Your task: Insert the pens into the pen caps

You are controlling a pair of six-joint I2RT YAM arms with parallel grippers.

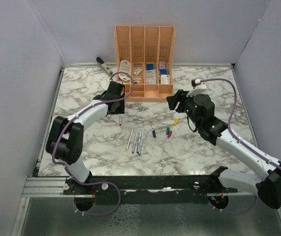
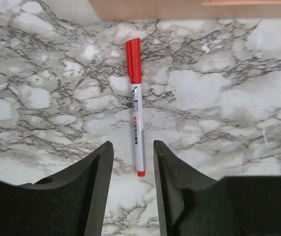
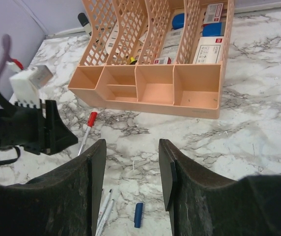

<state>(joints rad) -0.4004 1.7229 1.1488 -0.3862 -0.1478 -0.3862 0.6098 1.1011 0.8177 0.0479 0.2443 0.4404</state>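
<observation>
Grey-veined marble tabletop (image 1: 81, 86), pale walls (image 1: 81, 29), peach organizer (image 1: 144, 42) at back, pens (image 1: 135, 141) mid-table.

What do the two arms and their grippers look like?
The left arm and right arm have white links, black joints and purple cables. The left gripper and right gripper are black, with two broad matte fingers.

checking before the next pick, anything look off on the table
Nothing spilled or damaged. Only the capped red pen lies alone near the organizer, its tail end between the open left fingers, apart from the uncapped pens mid-table.
</observation>
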